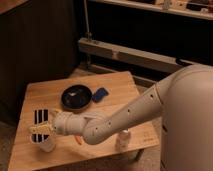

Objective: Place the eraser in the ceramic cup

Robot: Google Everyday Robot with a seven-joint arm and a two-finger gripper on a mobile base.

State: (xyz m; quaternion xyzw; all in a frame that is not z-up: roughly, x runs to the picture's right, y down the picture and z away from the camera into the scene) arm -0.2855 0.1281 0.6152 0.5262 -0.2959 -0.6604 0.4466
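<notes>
Stretching from the bulky white robot body (192, 120) at the right, the white jointed arm (125, 120) reaches leftward across the pale wooden table (100, 145) to its near left corner. Farther back on the tabletop sits a black round bowl (76, 96), with a small blue rectangular block (100, 94) just beside its right edge. Near the front edge, below the arm, stands a small pale capped bottle (122, 140), and a small orange item (78, 140) shows under the forearm; what it is cannot be told.

At the arm's end the gripper (42, 129) has its pale fingers closed across the flat black rectangular eraser with white stripes (41, 118), which stands upright with its lower end at or just inside the mouth of the small plain white ceramic cup (46, 144). How deep that end sits cannot be told, since the fingers hide the rim.

The main risk, as I judge it, lies in the eraser's height: it is taller than the cup, so once let go it will likely lean on the rim and could lever the light cup over or tip out. A release before the lower end is well inside would drop it onto the table. The cup also stands close to the table's corner, so a sideways nudge from the fingers could push it toward the edge.
</notes>
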